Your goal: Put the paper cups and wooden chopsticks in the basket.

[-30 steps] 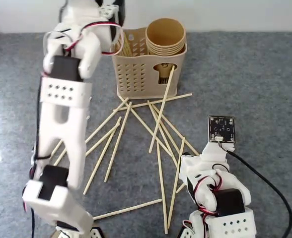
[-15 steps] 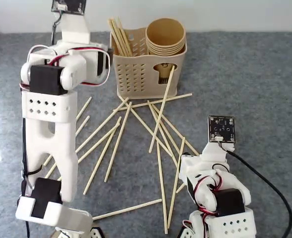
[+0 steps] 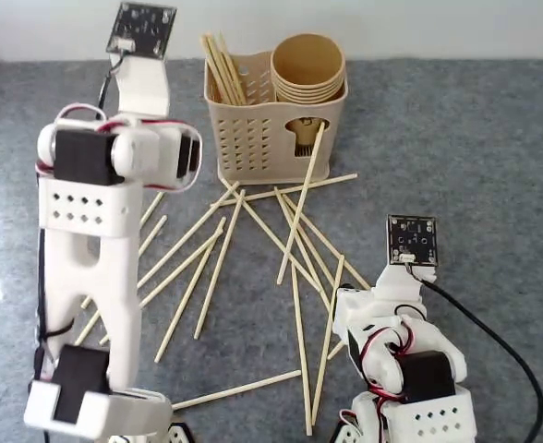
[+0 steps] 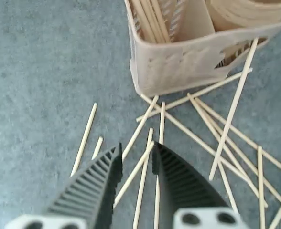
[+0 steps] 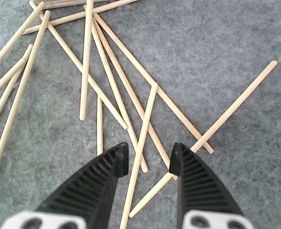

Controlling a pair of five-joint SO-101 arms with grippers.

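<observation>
- Your left pincer (image 4: 136,155) has its jaws slightly apart and holds nothing. It hangs over loose chopsticks (image 4: 84,138) just out from the basket (image 4: 178,67).
- Your right pincer (image 5: 149,160) is also spread and empty. It sits above more of the scattered sticks, farther from the basket than the left one, and one stick lies on the mat below its gap.
- The loose chopsticks fan across the grey mat (image 3: 484,166) in front of the basket, many crossing each other.
- One leaning chopstick (image 3: 305,189) is tilted, with its upper end at the basket's front wall.
- Inside the basket, a bundle of chopsticks (image 3: 221,65) stands in the half nearer your left arm. The stacked paper cups (image 3: 308,65) sit in the other half.
</observation>
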